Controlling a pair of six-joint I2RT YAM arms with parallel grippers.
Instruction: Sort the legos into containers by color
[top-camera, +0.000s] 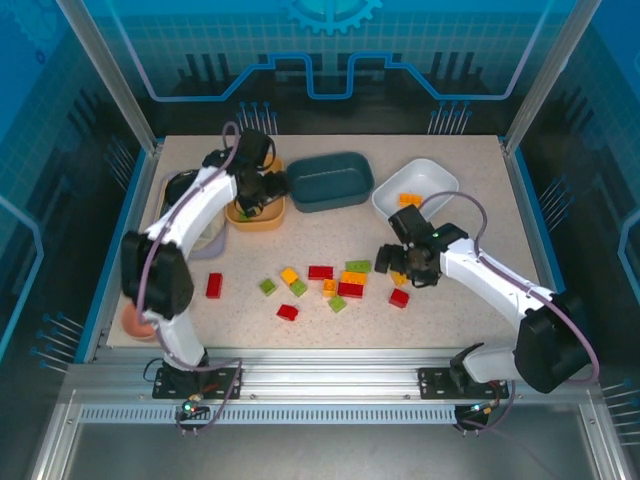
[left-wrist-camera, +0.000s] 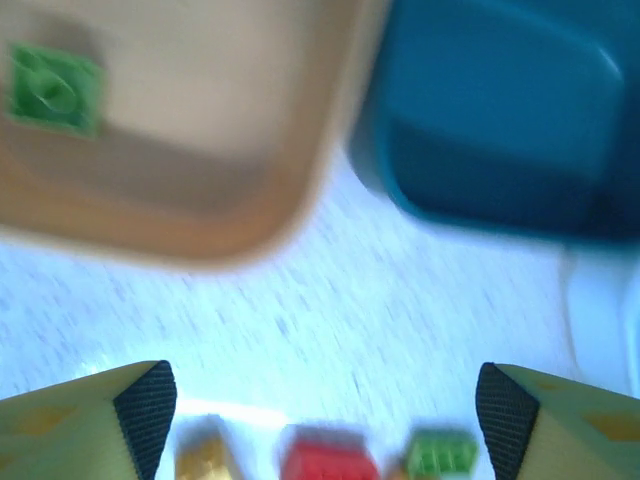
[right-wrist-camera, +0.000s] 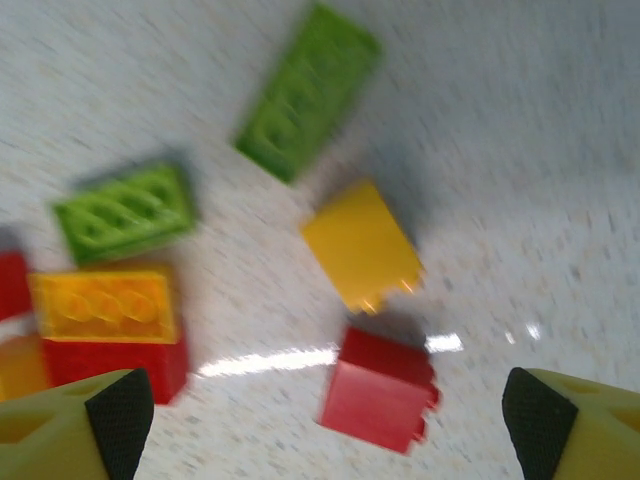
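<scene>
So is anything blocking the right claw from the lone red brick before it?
Nothing visible does. The right gripper is open, with the red brick on bare table just ahead. The yellow brick lies beyond it, not between.

Centre cluttered by bricks (top-camera: 350, 289); tubs (top-camera: 330, 200) line rear; table (top-camera: 260, 333) front bare.

Worktop (right-wrist-camera: 560, 180): pale speckled surface, smooth, slight sheen with a bright glare streak. Red lego (right-wrist-camera: 378, 392) and yellow lego (right-wrist-camera: 360, 245): hard moulded plastic, smooth, semi-gloss. Yellow-orange tub (left-wrist-camera: 200, 200) and teal tub (left-wrist-camera: 500, 110): smooth plastic, dull satin finish. Left gripper (left-wrist-camera: 320, 420): yellow plastic fingers (left-wrist-camera: 60, 425), black pads (left-wrist-camera: 147, 400) finely textured, matt, rubber-like. Near-edge rail (top-camera: 330, 385): bare brushed metal. Left arm shell (top-camera: 195, 210): white plastic, glossy.
</scene>
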